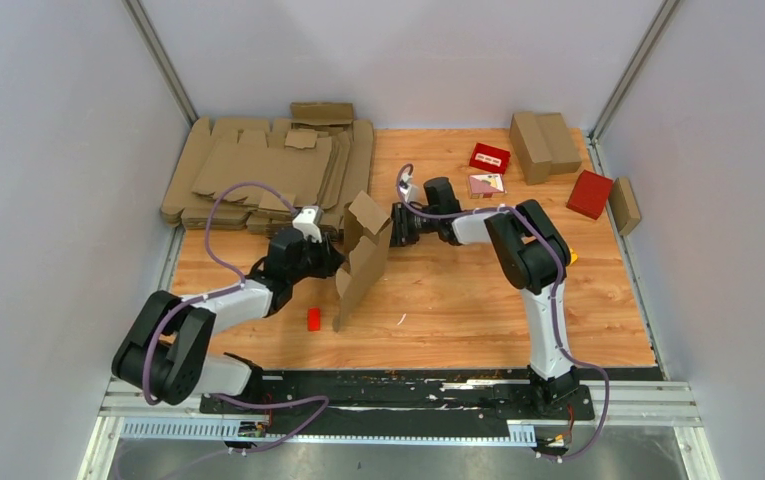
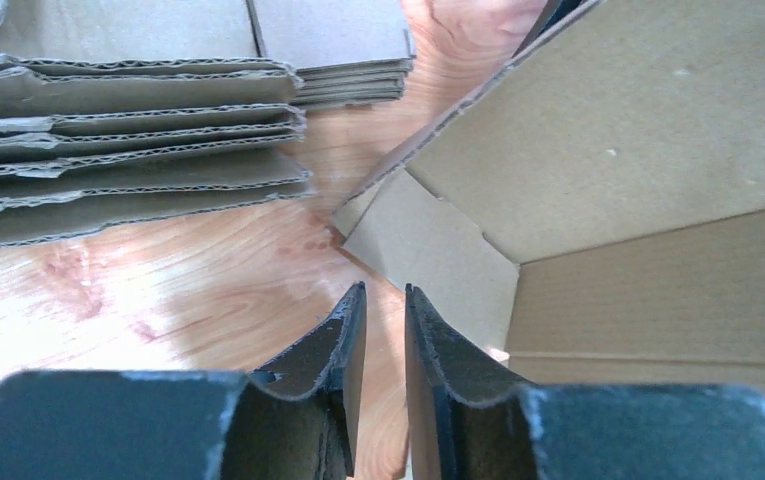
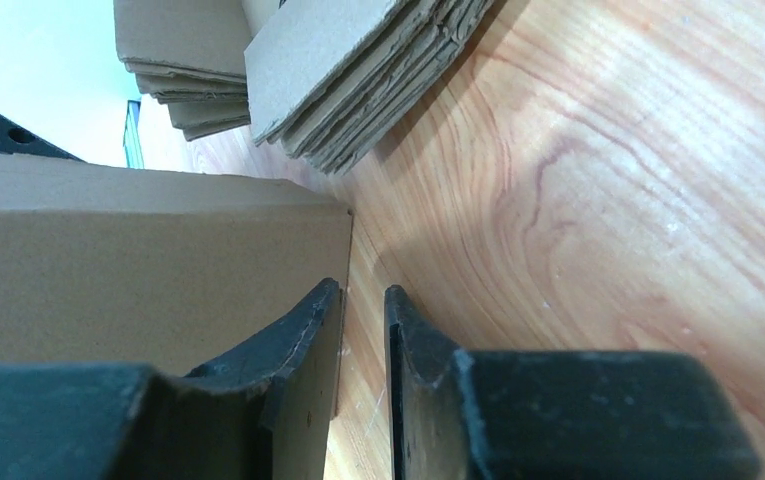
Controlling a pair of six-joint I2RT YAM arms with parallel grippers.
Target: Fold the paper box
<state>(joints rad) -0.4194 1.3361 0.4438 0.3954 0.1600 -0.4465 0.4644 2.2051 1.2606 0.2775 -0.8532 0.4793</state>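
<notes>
Plain brown corrugated-cardboard paper box (image 1: 363, 265) (image 2: 638, 150) (image 3: 138, 260) stands half-folded mid-tabletop (image 1: 478, 300) between the arms. The left end effector (image 1: 334, 250) (image 2: 383, 290) is beside it, barely parted, empty; the right end effector (image 1: 395, 225) (image 3: 363, 288) is beside a panel edge, also empty. Far back, the small red box (image 1: 489, 157) carries a white label, unreadable.

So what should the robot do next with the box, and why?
Probably ease the left claw forward to press a panel of the paper box inward. It stands only half-folded, the left claw is empty just short of it, and the right claw sits close on its other side.
</notes>
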